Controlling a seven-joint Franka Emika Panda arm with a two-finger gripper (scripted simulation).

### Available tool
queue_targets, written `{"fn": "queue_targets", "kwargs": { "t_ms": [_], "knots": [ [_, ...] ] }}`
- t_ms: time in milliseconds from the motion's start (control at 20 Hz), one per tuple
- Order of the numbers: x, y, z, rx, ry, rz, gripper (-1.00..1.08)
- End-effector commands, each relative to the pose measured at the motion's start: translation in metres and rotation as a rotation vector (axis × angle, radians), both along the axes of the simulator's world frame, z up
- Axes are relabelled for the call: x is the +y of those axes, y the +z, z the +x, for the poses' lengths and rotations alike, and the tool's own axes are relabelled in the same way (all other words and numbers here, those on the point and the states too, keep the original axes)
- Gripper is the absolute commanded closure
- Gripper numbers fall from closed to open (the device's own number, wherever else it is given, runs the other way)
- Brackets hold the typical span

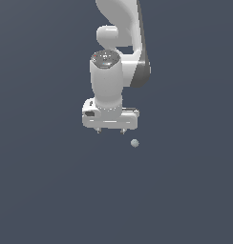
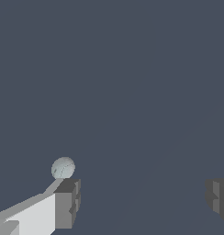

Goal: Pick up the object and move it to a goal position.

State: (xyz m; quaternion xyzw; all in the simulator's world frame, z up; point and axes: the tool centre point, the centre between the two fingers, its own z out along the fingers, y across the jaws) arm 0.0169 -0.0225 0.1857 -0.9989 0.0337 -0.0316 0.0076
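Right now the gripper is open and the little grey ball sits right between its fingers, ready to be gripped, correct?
Not quite. The gripper is open, but the ball is not between its fingers; the wrist view shows it beyond one fingertip, outside the gap. The exterior view also shows it off to the side.

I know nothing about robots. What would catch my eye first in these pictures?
The big white arm fills the upper middle of the exterior view against a bare dark grey ground. Its gripper hangs open and holds nothing. A tiny pale ball sits just below it, toward the exterior view's right; in the wrist view the ball lies beside one finger, outside the gap.
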Motion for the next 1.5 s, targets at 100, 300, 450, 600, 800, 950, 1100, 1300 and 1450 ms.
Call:
{"fn": "queue_targets", "kwargs": {
  "t_ms": [100,300,450,600,800,950,1100,1300,1450],
  "knots": [
    [-0.002,-0.001,0.000,0.000,-0.003,-0.002,-0.92],
    [-0.019,-0.006,0.001,-0.001,-0.029,-0.014,-0.92],
    [-0.030,-0.009,0.001,-0.001,-0.046,-0.023,-0.92],
    [-0.031,-0.009,0.001,-0.001,-0.047,-0.024,-0.92],
    [-0.026,-0.012,0.001,0.001,-0.049,-0.022,-0.92],
    [-0.016,-0.019,0.000,0.004,-0.055,-0.021,-0.92],
    [-0.002,-0.029,-0.001,0.010,-0.064,-0.019,-0.92],
    [0.025,-0.047,-0.005,0.022,-0.082,-0.015,-0.92],
    [0.050,-0.065,-0.011,0.033,-0.099,-0.012,-0.92]
  ]
}}
